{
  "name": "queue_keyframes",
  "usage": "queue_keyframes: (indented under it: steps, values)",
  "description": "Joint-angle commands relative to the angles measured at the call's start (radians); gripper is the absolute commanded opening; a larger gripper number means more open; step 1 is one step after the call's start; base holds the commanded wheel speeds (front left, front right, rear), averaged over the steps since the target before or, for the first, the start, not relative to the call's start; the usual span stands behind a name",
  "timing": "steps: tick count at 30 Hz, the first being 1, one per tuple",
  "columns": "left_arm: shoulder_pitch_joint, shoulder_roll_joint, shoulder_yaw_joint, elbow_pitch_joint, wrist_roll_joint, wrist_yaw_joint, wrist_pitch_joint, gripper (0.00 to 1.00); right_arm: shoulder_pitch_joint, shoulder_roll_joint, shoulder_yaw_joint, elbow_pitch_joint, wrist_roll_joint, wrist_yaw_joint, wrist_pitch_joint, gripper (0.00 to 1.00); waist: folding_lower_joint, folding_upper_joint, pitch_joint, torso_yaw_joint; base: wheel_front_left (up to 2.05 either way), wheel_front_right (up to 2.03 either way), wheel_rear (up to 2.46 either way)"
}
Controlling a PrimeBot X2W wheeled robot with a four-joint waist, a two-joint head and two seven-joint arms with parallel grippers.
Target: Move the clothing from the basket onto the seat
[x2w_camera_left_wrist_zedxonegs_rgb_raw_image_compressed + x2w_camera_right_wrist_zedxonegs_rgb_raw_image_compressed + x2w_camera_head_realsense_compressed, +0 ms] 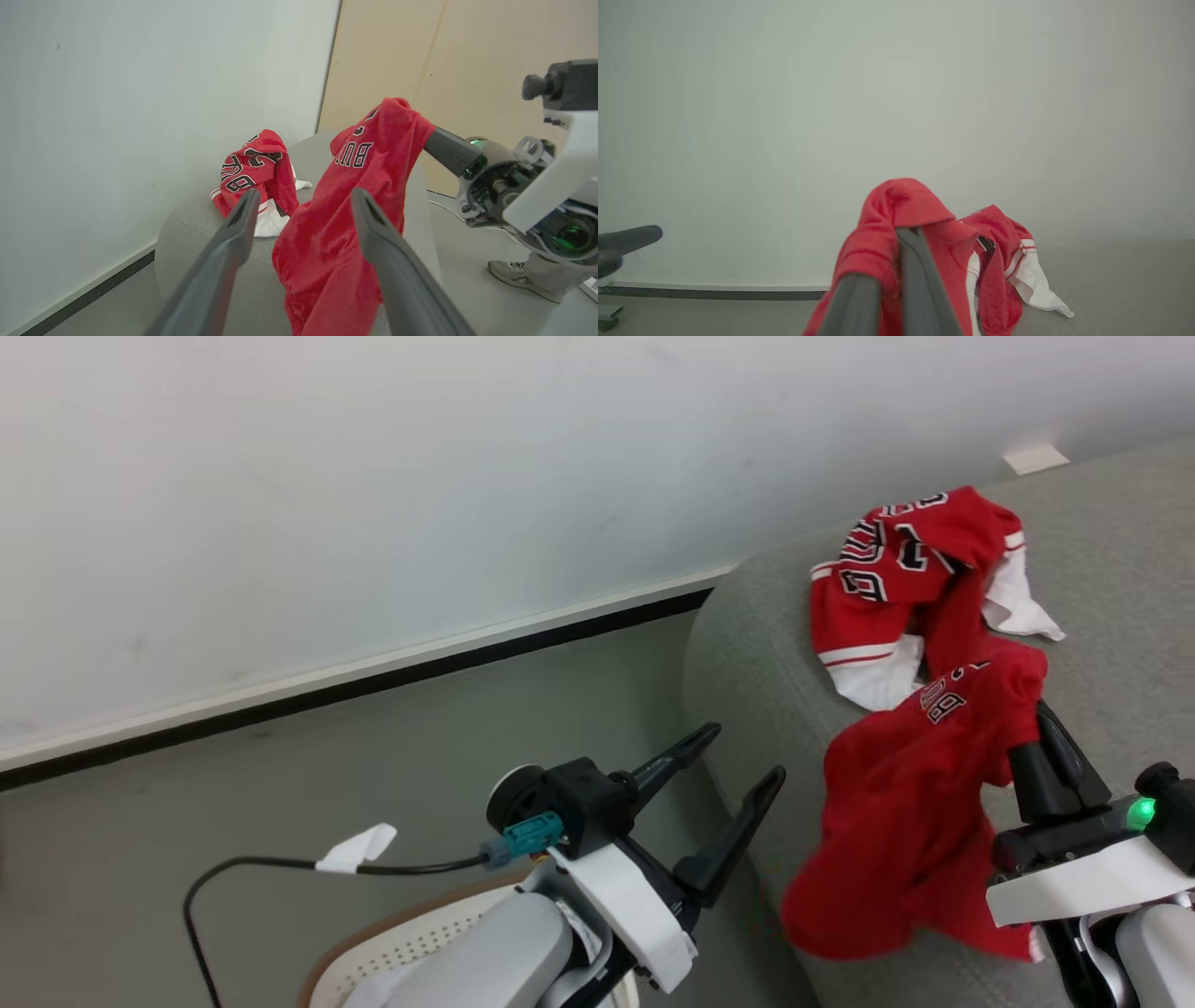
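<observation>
Two red clothes at the grey seat, one held by the right hand

The red cloth point(896, 821) with small black-and-white letters is pinched at its top by the closed right hand point(1038, 714). It hangs down from there, and its bottom part hangs free over the rounded edge of the big light-grey seat point(1120, 569). The red jersey point(896, 583), with white trim and big black-and-white letters and numbers, lies crumpled on the seat just past the right hand. The wide-open left hand point(745, 753) is just beside the hanging cloth. The cream-white basket point(411, 943) with small holes and a brown rim sits under the left hand's arm.
</observation>
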Motion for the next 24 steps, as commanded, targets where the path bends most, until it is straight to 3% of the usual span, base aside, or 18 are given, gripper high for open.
queue_keyframes:
  steps: [1, 7, 13, 18, 23, 24]
  values:
    - [0.015, 0.004, -0.002, 0.003, 0.018, -0.004, 0.000, 1.00, 0.018, 0.002, -0.016, -0.015, 0.014, -0.002, 0.000, 0.00, 0.0000, -0.0001, 0.023, -0.072, 0.00, 0.00, 0.00]
    - [0.012, -0.005, 0.000, 0.019, 0.028, -0.012, -0.001, 1.00, 0.025, 0.008, -0.028, -0.042, 0.043, -0.002, 0.000, 0.00, 0.0000, -0.0001, 0.046, -0.120, 0.00, 0.00, 0.00]
    - [0.007, -0.015, -0.005, 0.030, 0.035, -0.016, 0.000, 1.00, -0.007, -0.016, -0.021, -0.049, 0.056, -0.002, 0.000, 0.00, 0.0000, -0.0001, 0.060, -0.115, 0.00, 0.00, 0.00]
    - [-0.006, -0.016, 0.000, 0.043, 0.037, -0.019, 0.000, 1.00, -0.091, -0.079, -0.020, -0.046, 0.070, -0.002, 0.000, 0.00, 0.0000, -0.0001, 0.085, -0.082, 0.00, 0.00, 0.00]
    - [-0.024, -0.015, -0.004, 0.050, 0.046, -0.021, -0.001, 1.00, -0.223, -0.206, -0.050, -0.016, 0.122, -0.002, 0.013, 0.00, 0.0000, -0.0001, 0.128, -0.038, 0.00, 0.00, 0.00]
    - [-0.024, -0.015, -0.004, 0.050, 0.046, -0.021, -0.001, 1.00, -0.223, -0.206, -0.050, -0.016, 0.122, -0.002, 0.013, 0.00, 0.0000, -0.0001, 0.128, -0.038, 0.00, 0.00, 0.00]
